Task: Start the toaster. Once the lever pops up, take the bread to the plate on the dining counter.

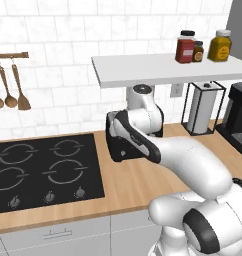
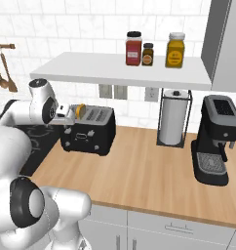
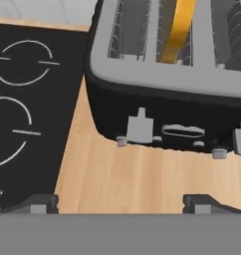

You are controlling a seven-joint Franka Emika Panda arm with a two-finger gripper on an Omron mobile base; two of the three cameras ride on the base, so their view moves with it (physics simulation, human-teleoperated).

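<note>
End effector point(image 3: 120, 201) first: your fingers stand wide apart with nothing between them, both dark tips low in the hand view over bare wood; just ahead of them you face the front of the toaster point(image 3: 167, 94), its grey lever and small grey knobs along the glossy black face. You can see the bread point(image 3: 178, 30) standing in one of the top slots, its golden-orange crust edge on to you; from the right base view the same slice sticks up out of the toaster's near end, right beside your white wrist. Toaster and wrist sit on the wooden worktop point(image 2: 139, 171), with the black hob point(image 1: 43, 170) just to the toaster's left in the hand view. Further out you have a paper towel holder point(image 2: 173, 117) and a black coffee machine point(image 2: 215, 139) on the same worktop, well apart from the toaster; above them a white shelf point(image 2: 115, 71) carries three jars point(image 2: 133, 48); wooden spoons point(image 1: 10, 85) hang on the tiled wall.
</note>
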